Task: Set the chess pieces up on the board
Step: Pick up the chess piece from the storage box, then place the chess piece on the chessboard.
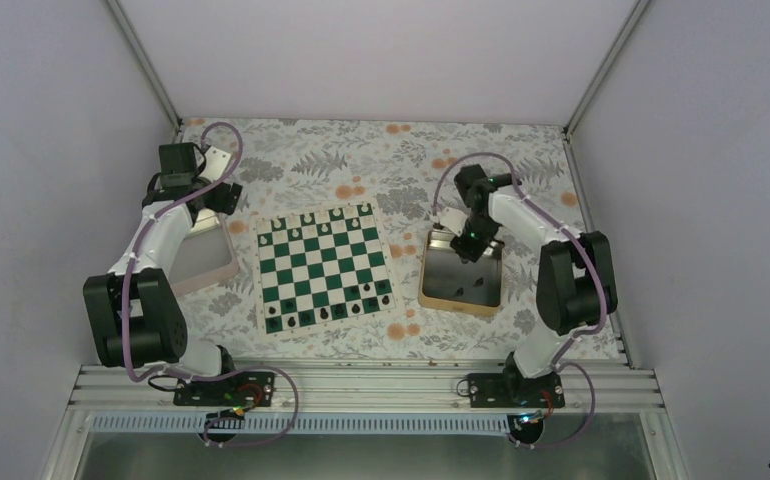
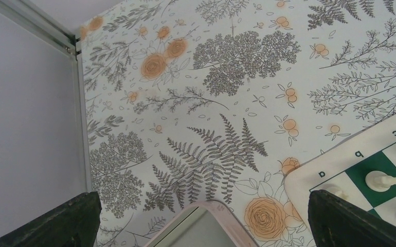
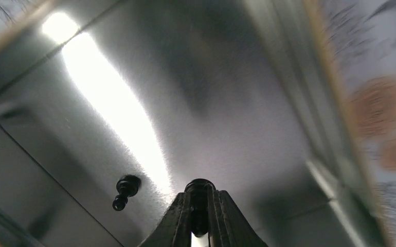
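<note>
Nearly done, I judge: small black chess pieces (image 1: 339, 311) line the green-and-white chessboard (image 1: 323, 264) at its six-o'clock edge, the right gripper (image 3: 200, 199) pinches another black piece (image 3: 200, 186) over the gold metal tray (image 1: 425, 278) at three o'clock, and the left gripper (image 2: 201, 221) gapes wide, empty.

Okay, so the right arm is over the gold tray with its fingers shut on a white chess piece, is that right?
Not quite. The right arm's fingers are over the gold tray and shut on a chess piece, but that piece is black, not white. The right wrist view shows it.
</note>
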{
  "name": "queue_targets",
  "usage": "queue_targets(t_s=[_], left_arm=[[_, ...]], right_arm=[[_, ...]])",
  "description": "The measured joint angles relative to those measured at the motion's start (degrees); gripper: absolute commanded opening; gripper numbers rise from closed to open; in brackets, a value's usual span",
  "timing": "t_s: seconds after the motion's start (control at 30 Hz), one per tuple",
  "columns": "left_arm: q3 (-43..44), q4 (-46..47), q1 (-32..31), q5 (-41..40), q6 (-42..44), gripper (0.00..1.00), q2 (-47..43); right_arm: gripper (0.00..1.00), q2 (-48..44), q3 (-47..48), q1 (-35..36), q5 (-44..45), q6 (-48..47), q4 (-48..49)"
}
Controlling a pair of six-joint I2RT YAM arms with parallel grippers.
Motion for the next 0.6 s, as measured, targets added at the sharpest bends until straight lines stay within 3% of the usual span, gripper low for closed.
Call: queue_targets(t_s=[0.13,0.3,0.6], left_arm=[[0.02,0.00,-0.17,0.00,0.00,1.00,0.00],[0.04,0.00,-0.70,0.00,0.00,1.00,0.00],[0.22,-0.02,-1.53,0.07,-0.02,1.00,0.00]], right_arm=[[0.08,-0.11,8.39,3.65,1.49,0.50,-3.41],[0.07,1.95,22.29,13.64,2.80,1.57,-6.84],[0.07,20.35,44.06,31.15,1.70,1.44,-8.81]])
